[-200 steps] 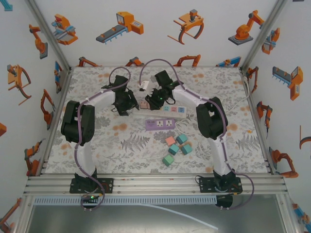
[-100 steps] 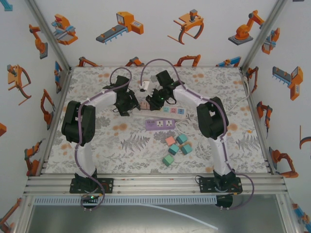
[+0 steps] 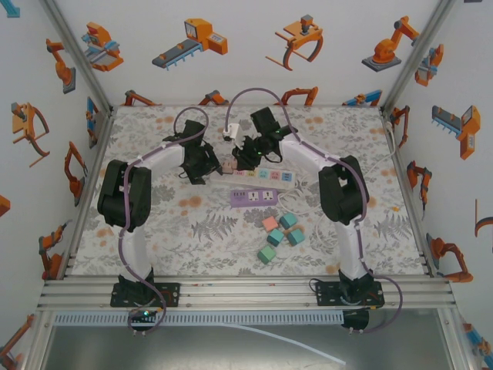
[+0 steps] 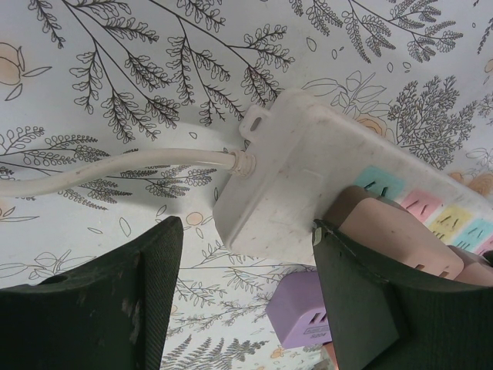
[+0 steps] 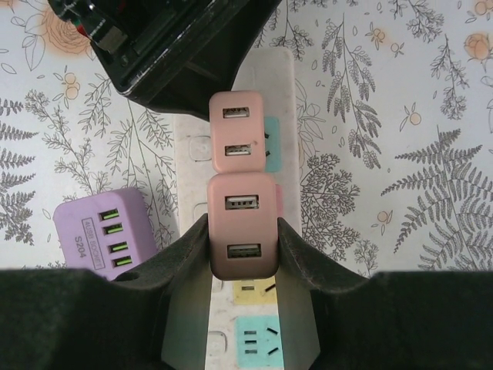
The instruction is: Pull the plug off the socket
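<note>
Clamping hard on a pink plug (image 5: 242, 202) with the right gripper (image 5: 243, 247), jaws pressed to both its sides, just above the white power strip (image 5: 276, 85), a little to the far side of the middle of the table (image 3: 154, 223). Compared with a second ago, shows in the top view that wrist drawn slightly up and toward the far side, with the left arm unmoved. Looks larger and nearer, through the right wrist camera, than the second pink plug (image 5: 237, 139) seated just beyond on the strip. Likely means pins sliding out or already free. Cannot confirm, with the pins hidden under the body. Keeps the left gripper (image 4: 246, 227) released, jaws apart astride the strip's cable end, one jaw overlapping the strip's top, the other just beside it without touching. Probably there to pin the strip down. Leaves the purple strip (image 5: 100, 231) lying just on the near side of the white one, untouched. Calls next for a straight, continued lift, watching for the white strip rising along with the plug.
</note>
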Robot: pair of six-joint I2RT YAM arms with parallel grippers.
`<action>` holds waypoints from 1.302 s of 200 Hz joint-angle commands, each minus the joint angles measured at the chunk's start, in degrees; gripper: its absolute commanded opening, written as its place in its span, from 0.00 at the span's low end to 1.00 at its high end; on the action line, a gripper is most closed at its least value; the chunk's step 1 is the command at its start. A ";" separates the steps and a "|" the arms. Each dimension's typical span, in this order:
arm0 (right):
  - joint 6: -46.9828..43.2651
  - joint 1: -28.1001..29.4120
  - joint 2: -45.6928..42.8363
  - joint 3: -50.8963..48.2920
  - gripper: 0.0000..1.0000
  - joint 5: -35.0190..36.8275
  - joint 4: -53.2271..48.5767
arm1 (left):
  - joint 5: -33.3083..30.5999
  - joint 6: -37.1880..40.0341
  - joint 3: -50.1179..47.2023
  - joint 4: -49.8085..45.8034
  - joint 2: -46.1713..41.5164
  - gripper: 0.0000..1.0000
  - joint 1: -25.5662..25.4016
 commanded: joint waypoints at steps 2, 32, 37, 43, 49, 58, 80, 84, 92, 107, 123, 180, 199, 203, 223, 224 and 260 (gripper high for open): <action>-0.34 0.42 -4.44 -0.82 0.00 -2.36 3.64 | -3.25 -0.09 -0.93 -2.99 1.28 0.64 -0.27; 3.41 0.40 -9.10 -4.03 0.00 -1.45 8.21 | -3.92 0.48 -1.89 -1.56 -1.86 0.64 -0.27; 4.55 0.42 -10.04 -4.84 0.00 -1.18 9.54 | -4.07 0.52 -2.00 -1.33 -2.43 0.64 -0.27; 6.08 0.42 -11.22 -5.95 0.00 -0.98 11.24 | -4.27 0.61 -2.03 -1.32 -3.25 0.64 -0.20; 7.59 0.42 -12.46 -7.01 0.00 -0.69 12.84 | -4.41 0.76 -2.03 -1.05 -3.96 0.64 -0.20; 10.06 0.42 -14.16 -8.60 0.00 -0.11 15.36 | -4.64 0.96 -1.99 -0.97 -5.01 0.65 -0.18; 15.57 0.42 -18.71 -12.73 0.00 1.28 20.80 | -4.83 1.13 -2.12 -0.57 -7.74 0.66 -0.09; 16.51 0.34 -19.46 -13.44 0.00 1.61 21.61 | -4.76 1.13 -2.24 -0.19 -8.34 0.66 -0.09; 18.21 0.33 -20.91 -14.69 0.00 2.22 22.80 | -4.59 1.22 -2.67 0.43 -9.70 0.67 -0.09; 21.81 0.16 -23.88 -16.95 0.00 3.49 25.04 | -3.93 1.48 -3.29 1.64 -12.50 0.67 -0.09; 26.69 -0.10 -27.16 -19.84 0.00 4.81 28.16 | -2.76 2.48 -4.23 3.23 -16.01 0.67 -0.09; 46.75 -0.72 -41.64 -36.23 0.00 12.52 39.23 | 0.52 11.84 -12.42 13.11 -34.88 0.68 -0.09; 53.22 -0.72 -45.81 -42.88 0.00 14.20 43.85 | 4.25 18.39 -16.15 16.77 -41.75 0.72 -0.09; 54.71 -0.72 -46.70 -44.29 0.00 14.42 44.88 | 4.99 20.04 -16.88 17.25 -43.18 0.73 -0.22; 61.57 -0.72 -50.07 -49.55 0.00 14.61 47.49 | 7.25 26.90 -19.49 17.39 -49.64 0.74 -0.40; 61.75 -0.72 -50.19 -49.73 0.00 14.61 47.49 | 7.31 27.25 -19.59 17.35 -49.93 0.74 -0.37; 75.70 -0.63 -52.65 -55.81 0.00 14.17 45.03 | 14.51 39.86 -22.02 11.39 -58.86 0.80 -0.57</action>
